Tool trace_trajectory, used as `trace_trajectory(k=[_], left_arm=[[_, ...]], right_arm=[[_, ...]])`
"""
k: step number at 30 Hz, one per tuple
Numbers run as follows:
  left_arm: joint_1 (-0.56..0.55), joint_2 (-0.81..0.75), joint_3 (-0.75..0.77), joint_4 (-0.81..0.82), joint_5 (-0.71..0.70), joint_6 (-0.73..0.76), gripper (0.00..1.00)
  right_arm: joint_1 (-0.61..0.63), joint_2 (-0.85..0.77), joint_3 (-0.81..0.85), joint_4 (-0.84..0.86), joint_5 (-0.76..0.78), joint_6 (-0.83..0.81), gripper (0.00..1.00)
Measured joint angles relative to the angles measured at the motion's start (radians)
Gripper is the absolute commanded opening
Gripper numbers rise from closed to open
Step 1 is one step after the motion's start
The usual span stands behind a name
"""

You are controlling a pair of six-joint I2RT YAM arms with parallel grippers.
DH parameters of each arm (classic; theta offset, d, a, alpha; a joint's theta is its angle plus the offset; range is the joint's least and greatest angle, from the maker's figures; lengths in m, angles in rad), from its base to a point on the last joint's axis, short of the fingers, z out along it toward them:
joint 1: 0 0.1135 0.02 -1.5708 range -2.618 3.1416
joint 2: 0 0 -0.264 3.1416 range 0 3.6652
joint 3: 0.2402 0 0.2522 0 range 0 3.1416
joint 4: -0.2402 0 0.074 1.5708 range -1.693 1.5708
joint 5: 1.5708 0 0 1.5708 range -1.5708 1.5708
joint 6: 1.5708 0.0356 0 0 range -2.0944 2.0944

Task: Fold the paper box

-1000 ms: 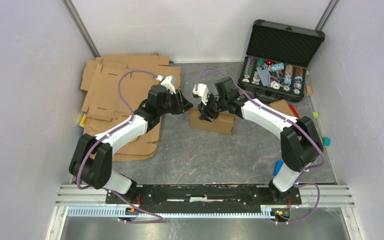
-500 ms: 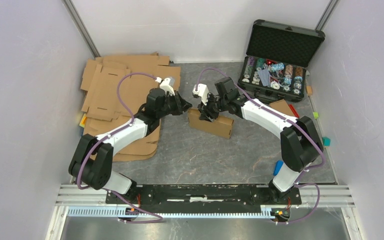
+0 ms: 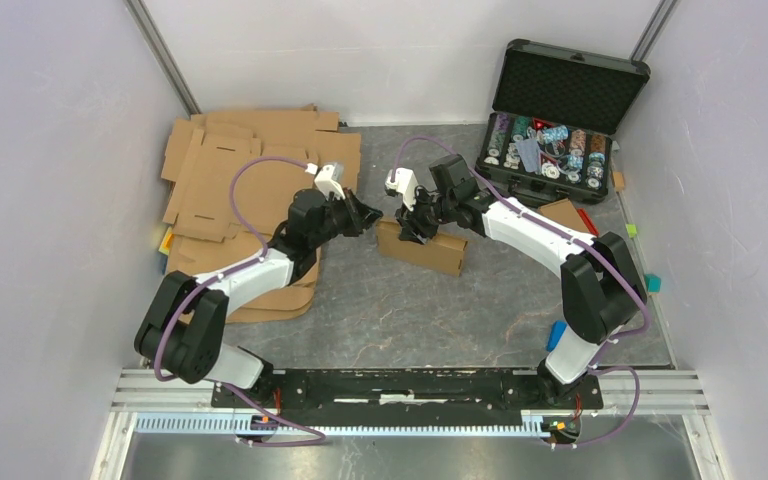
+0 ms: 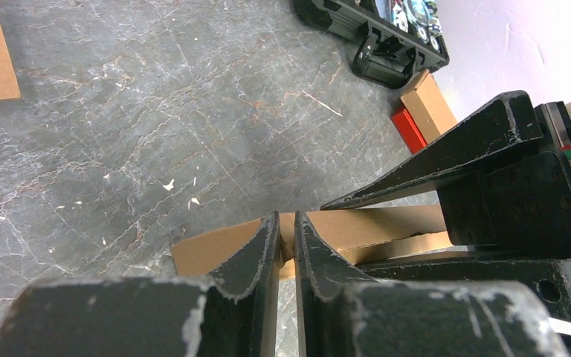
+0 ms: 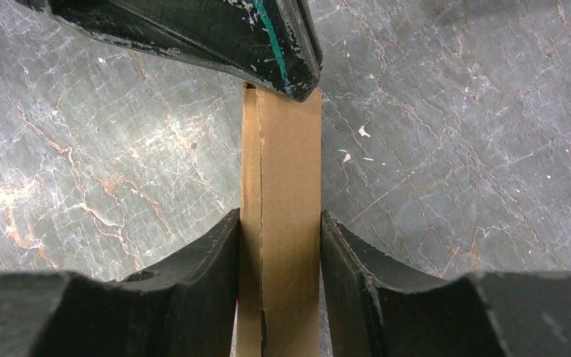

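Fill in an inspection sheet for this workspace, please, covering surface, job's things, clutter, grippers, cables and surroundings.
Surface: grey marbled table, a few pale flecks.
Job's things: paper box, partly folded, mid-table.
Clutter: flat cardboard blanks stacked far left; open black case of poker chips far right; small coloured blocks along the right edge.
Grippers: right gripper part open, jaws either side of the box; left gripper at the box's end, jaws nearly together, grip unclear.
Cables: purple cables loop off both arms, clear of the box.
Surroundings: pale walls; metal rail at near edge.
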Motion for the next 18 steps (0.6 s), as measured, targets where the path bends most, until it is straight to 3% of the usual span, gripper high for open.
trace_trajectory(k=[18], left_arm=[[-0.011, -0.001, -0.089, 0.156, -0.035, -0.034, 0.17]], right_arm=[[0.000, 0.000, 0.000, -0.002, 0.000, -0.003, 0.47]])
